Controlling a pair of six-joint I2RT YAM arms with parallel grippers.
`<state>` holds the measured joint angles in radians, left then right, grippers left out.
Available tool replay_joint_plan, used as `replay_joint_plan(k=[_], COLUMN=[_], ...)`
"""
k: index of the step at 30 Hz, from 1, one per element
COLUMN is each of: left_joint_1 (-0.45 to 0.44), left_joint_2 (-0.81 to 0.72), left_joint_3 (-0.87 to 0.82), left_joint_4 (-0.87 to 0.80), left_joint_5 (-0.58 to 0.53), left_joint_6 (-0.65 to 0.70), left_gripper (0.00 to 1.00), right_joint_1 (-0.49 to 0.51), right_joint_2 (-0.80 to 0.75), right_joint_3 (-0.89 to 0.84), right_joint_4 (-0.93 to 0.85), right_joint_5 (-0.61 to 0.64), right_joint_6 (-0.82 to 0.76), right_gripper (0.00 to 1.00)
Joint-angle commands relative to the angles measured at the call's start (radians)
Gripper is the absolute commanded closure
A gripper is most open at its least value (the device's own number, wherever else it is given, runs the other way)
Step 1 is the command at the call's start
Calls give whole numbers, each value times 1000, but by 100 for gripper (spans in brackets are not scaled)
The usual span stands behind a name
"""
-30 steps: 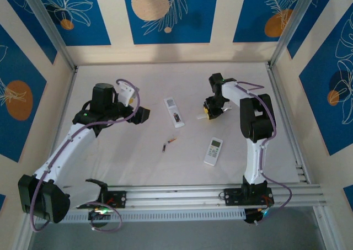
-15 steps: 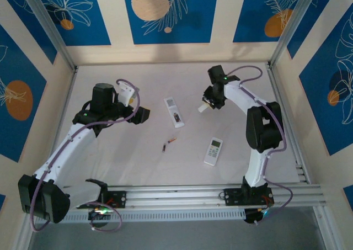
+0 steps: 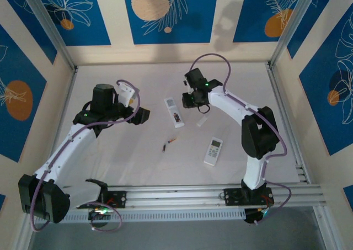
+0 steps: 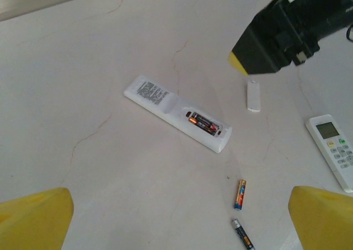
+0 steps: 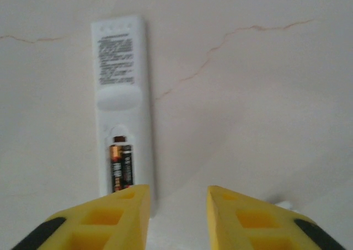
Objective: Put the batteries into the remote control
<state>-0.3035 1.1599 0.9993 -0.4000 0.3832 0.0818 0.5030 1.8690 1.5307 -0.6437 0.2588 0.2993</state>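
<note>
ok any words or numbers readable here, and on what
No text reads clearly.
open remote, back label: small print, too blurred
batteries in its compartment: wrapper print blurred
loose batteries: wrappers too small
second remote: screen and buttons too small

1. The remote control (image 5: 122, 95), left of centre: smooth white plastic, matt.
2. The batteries (image 5: 121, 170), lower left: glossy dark wrap, coppery metallic ends.
3. The table (image 5: 265, 95): matt pale surface with hairline cracks.
4. The right gripper (image 5: 177, 189), bottom edge: matt yellow plastic.
</note>
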Motion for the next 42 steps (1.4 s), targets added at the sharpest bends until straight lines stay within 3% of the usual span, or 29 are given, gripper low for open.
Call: replay_joint_plan(k=[1,4,10,13,18,34,42], left_joint_1=[-13,-13,-13,-13,-14,-18,-20], left_joint_2=[-10,-11,-5,-2,-5,-11,-11], left_joint_3=[-7,-7,-5,-5,-4,-1,-3], left_joint_4=[14,14,14,14,14,7,10], left_joint_5=[-4,-5,3,5,3,2,2], left_joint_6=[18,19,15,12,13,15,16], left_gripper=[0,0,0,0,0,0,0], right_joint_1=[-60,-93,-99,-131,-153,-132,-130], right_joint_2=[-24,-44,-25,-14,85,184,227], right_joint_3=[25,-17,-39,-59,-13,-35,-25], right_joint_4=[-43,-73,-208,-196,-256,-205,-196], right_joint_5=[-16,4,123,45,-19,-12,-3], right_joint_6=[-25,41,380,541,735,760,746], right_gripper=[61,51,35,36,47,51,64])
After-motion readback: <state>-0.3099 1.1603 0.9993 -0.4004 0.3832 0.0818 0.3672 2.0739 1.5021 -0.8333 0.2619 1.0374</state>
